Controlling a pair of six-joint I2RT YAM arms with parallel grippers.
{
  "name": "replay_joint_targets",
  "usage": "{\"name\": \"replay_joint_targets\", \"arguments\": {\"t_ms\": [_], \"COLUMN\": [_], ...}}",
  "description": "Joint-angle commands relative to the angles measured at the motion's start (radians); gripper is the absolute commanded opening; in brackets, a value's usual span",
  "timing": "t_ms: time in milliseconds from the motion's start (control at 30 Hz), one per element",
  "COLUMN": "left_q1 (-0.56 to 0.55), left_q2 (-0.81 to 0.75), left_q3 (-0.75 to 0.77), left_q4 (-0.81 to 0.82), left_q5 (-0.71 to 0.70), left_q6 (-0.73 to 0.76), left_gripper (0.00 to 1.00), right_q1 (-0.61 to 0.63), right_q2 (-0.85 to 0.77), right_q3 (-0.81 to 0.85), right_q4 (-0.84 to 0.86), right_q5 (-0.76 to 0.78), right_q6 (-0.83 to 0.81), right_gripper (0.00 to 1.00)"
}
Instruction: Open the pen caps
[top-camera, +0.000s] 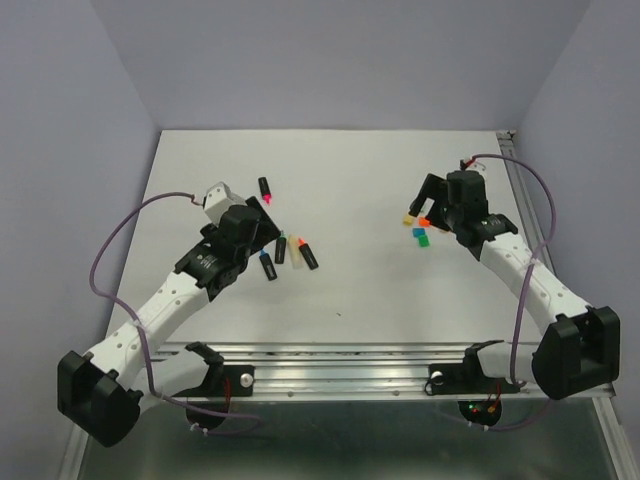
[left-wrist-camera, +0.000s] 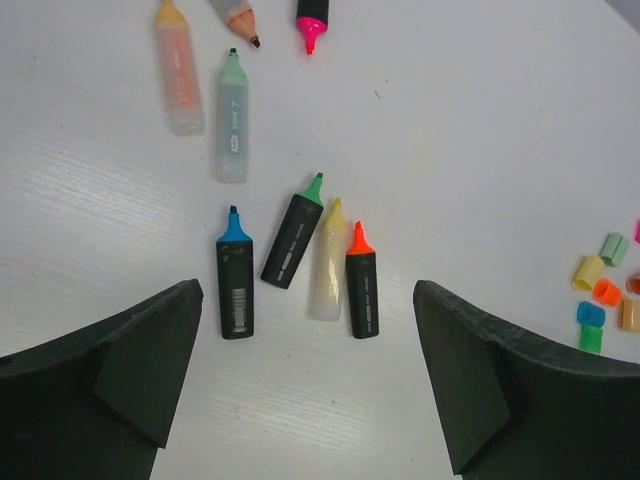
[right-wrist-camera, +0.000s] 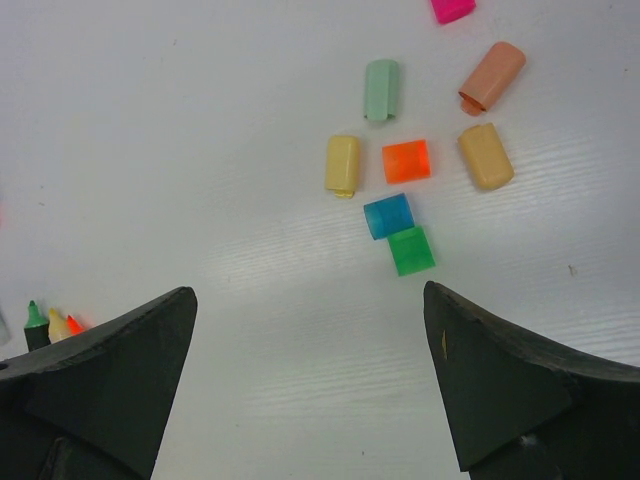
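Several pen caps lie loose in a cluster on the white table (top-camera: 340, 190). The right wrist view shows the green cap (right-wrist-camera: 412, 250), blue cap (right-wrist-camera: 388, 215), orange cap (right-wrist-camera: 406, 161), yellow cap (right-wrist-camera: 342, 163), pale green cap (right-wrist-camera: 381, 90), tan cap (right-wrist-camera: 485, 155), peach cap (right-wrist-camera: 492, 75) and pink cap (right-wrist-camera: 452, 8). My right gripper (right-wrist-camera: 308, 292) is open and empty just short of them, as the top view (top-camera: 432, 205) also shows. My left gripper (left-wrist-camera: 308, 292) is open and empty, just short of the uncapped highlighters. The caps also show at the far right of the left wrist view (left-wrist-camera: 600, 290).
Uncapped highlighters lie ahead of the left gripper: a blue-tipped black one (left-wrist-camera: 235, 275), a green-tipped black one (left-wrist-camera: 293, 232), a pale yellow one (left-wrist-camera: 329, 262) and an orange-tipped black one (left-wrist-camera: 361, 282). Pale green (left-wrist-camera: 231, 120), pale orange (left-wrist-camera: 177, 70) and pink-tipped (left-wrist-camera: 311, 20) ones lie farther off.
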Motion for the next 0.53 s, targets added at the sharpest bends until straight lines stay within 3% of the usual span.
{"name": "replay_joint_targets", "arguments": {"t_ms": [0, 500], "left_q1": [0.003, 0.003], "left_q2": [-0.064, -0.090], "left_q3": [-0.032, -0.032], "left_q4": [-0.035, -0.079], "left_q5": [-0.059, -0.094], "left_q6": [-0.028, -0.034], "left_gripper": [0.99, 0.99], "right_q1": [-0.004, -0.003], "right_q2": [-0.042, -0.048], "right_q3": [-0.015, -0.087], "right_q4": [0.000, 0.043], "right_q5": [0.011, 0.014], "right_q6": [-0.024, -0.058], "right_gripper": [1.00, 1.00]}}
